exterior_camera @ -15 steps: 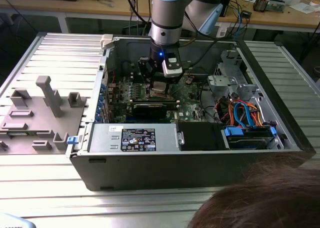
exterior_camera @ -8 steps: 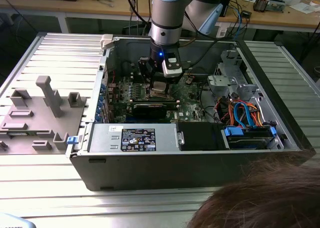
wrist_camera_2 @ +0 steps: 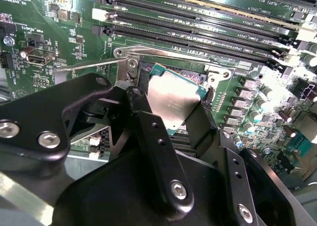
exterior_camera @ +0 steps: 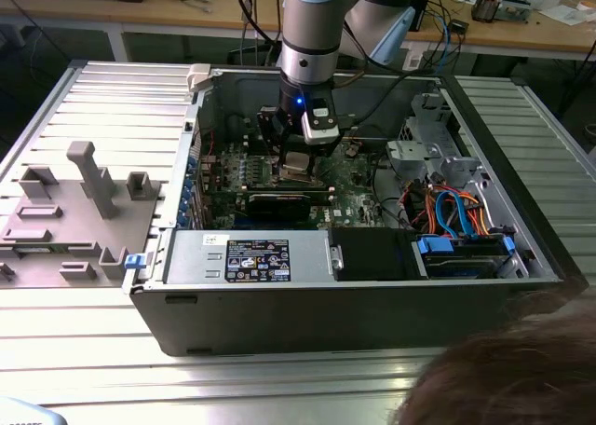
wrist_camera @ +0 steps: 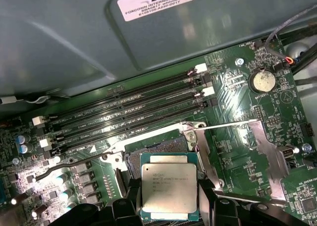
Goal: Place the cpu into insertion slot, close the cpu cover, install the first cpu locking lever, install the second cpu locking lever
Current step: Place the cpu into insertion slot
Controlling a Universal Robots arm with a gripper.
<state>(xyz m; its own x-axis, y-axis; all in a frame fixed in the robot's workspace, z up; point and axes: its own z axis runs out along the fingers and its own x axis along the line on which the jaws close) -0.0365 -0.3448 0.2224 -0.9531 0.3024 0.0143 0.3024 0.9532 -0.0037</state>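
Your pincer (wrist_camera: 168, 208) grips the cpu (wrist_camera: 169, 192) by two opposite edges, one black finger (wrist_camera: 130, 206) pressed to each side and the dull metal top facing up, as seen in the first wrist view. Just under and beside the chip lies the open insertion slot (wrist_camera: 151, 154), its dark pin field partly covered by the cpu; you cannot tell whether chip and slot touch. Swung away to one side of the slot is the cpu cover (wrist_camera: 270, 156), a silvery frame with green board showing through its window. On the slot's other side, a thin locking lever (wrist_camera: 69, 165) runs unlatched along the board. Beyond the slot, four long black memory slots (wrist_camera: 124, 107) lie parallel, with a coin battery (wrist_camera: 261, 81) near their end. In the exterior view, your arm (exterior_camera: 312, 34) reaches straight down into an open computer case (exterior_camera: 326, 322), ending over the middle of the motherboard. A grey power supply box (exterior_camera: 251, 257) lines the case's near wall, and orange and blue cables (exterior_camera: 447, 211) bunch toward the exterior view's right. The case rests on a ribbed metal worktop (exterior_camera: 93, 369), where a grey moulded fixture (exterior_camera: 84, 197) sits at the exterior view's left. A person's hair (exterior_camera: 521, 378) fills the lower corner at the exterior view's right.
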